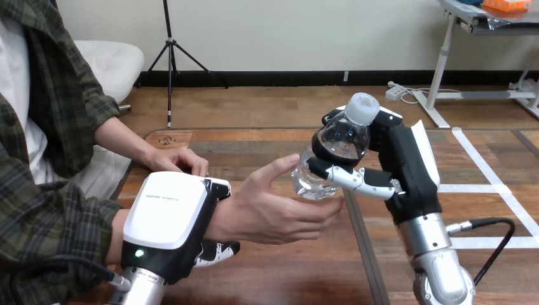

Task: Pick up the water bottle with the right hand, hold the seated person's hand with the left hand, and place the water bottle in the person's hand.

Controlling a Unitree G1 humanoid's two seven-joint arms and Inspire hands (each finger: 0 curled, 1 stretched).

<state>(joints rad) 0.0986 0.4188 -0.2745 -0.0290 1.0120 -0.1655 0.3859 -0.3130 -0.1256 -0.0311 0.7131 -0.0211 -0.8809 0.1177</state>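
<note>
Water bottle (capped) clamped by right hand fingers — left hand clasps person's wrist.

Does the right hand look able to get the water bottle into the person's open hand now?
Probably yes: the right hand holds the water bottle right at the person's open hand, with nothing between, and the left hand grips that wrist.

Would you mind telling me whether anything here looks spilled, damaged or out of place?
Nothing stands out. The capped water bottle leans, base toward the person's open hand and touching it, gripped by the right hand. The left hand is curled round that hand's wrist. No spill shows on the table.
</note>
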